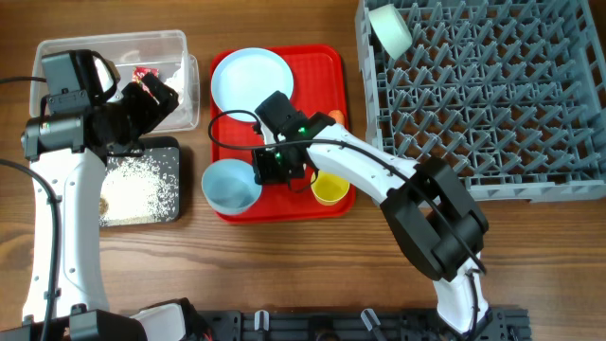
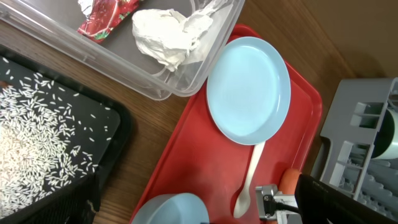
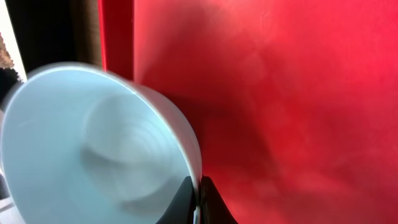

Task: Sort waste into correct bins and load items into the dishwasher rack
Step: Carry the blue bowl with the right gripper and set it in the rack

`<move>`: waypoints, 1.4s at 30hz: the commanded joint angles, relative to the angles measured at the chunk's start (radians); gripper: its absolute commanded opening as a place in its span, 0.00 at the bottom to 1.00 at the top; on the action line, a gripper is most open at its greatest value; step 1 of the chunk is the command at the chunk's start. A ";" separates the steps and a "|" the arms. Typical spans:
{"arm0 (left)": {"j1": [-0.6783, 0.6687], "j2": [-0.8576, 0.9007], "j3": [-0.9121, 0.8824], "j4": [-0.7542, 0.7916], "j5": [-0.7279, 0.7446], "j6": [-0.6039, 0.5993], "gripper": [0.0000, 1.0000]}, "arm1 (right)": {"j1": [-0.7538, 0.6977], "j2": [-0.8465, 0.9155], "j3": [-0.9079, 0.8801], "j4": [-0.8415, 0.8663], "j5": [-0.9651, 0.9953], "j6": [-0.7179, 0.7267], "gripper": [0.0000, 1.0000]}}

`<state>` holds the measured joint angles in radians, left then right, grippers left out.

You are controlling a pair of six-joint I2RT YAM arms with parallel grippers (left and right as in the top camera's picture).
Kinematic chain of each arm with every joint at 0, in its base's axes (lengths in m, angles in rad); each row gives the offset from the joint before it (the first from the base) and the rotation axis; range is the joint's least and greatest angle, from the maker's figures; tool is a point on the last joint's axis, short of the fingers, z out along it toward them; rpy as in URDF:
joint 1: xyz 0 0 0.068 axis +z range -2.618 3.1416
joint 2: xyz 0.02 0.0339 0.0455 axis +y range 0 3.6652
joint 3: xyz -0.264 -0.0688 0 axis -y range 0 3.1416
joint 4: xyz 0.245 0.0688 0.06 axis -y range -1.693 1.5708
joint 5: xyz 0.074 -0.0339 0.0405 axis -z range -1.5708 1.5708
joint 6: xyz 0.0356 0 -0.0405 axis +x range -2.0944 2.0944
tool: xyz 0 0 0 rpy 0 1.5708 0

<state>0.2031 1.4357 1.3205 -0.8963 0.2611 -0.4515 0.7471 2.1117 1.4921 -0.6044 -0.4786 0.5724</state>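
Fingers on our right gripper [image 3: 198,191] pinch the rim of the pale-blue bowl [image 3: 93,155]; those of our left gripper [image 1: 161,95] spread wide.

The worktop [image 1: 284,256] is showing matt wood grain. The red tray [image 1: 327,66] is gleaming like smooth plastic, and the bowl [image 1: 230,185] at its corner is looking smooth, faintly glossy. Left of the red tray, the clear plastic tub [image 1: 180,40] is holding a crumpled paper tissue [image 2: 165,34] and shiny wrapper [image 2: 102,15].

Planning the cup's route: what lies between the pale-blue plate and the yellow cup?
Overhead, the right arm covers that stretch; left wrist view shows the white spoon lying there.
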 commanded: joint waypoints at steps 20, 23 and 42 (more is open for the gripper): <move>0.003 0.006 0.006 0.002 0.011 -0.005 1.00 | -0.373 -0.503 -0.004 -0.010 0.563 -0.153 0.04; 0.003 0.006 0.006 0.002 0.011 -0.005 1.00 | -0.388 -0.586 -0.004 -0.103 0.958 -0.235 0.04; 0.003 0.006 0.006 0.002 0.011 -0.005 1.00 | -0.372 -0.425 -0.009 -0.103 1.525 -0.782 0.04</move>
<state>0.2031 1.4357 1.3205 -0.8970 0.2611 -0.4515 0.3599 1.6207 1.4815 -0.7311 1.0180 -0.0574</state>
